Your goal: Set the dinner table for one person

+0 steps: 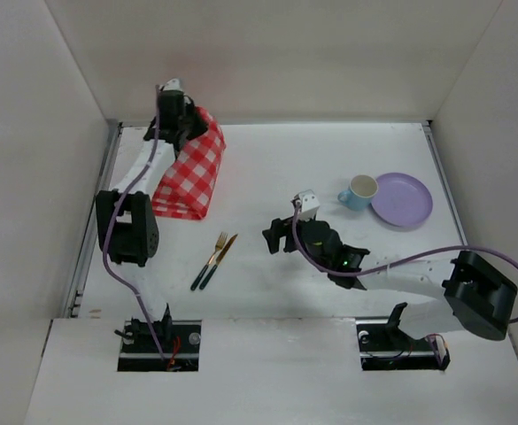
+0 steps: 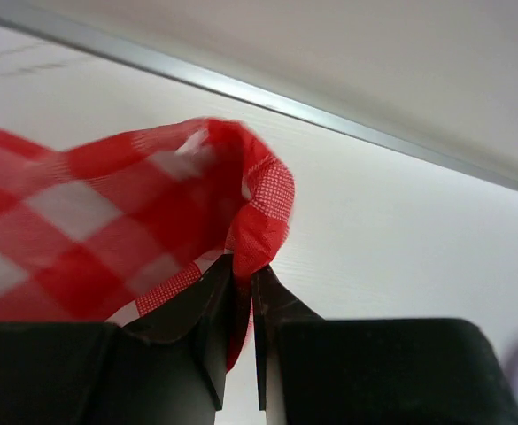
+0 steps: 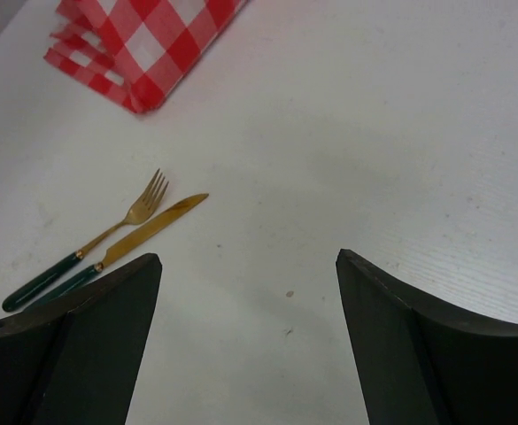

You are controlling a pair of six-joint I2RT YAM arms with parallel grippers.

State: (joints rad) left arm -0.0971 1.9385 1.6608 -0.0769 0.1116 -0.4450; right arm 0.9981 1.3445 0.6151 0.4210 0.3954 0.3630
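Note:
The white dinner table fills the top view. A folded red-and-white checkered cloth lies at the back left. My left gripper is shut on the cloth's far corner and lifts it. A gold fork and a gold knife with dark green handles lie side by side at the front left; the right wrist view shows the fork and knife too. My right gripper is open and empty over the table's middle. A purple plate and a blue mug stand at the right.
Grey rails run along the table's left edge and right edge. White walls enclose the back and sides. The right arm's purple cable loops over the front right.

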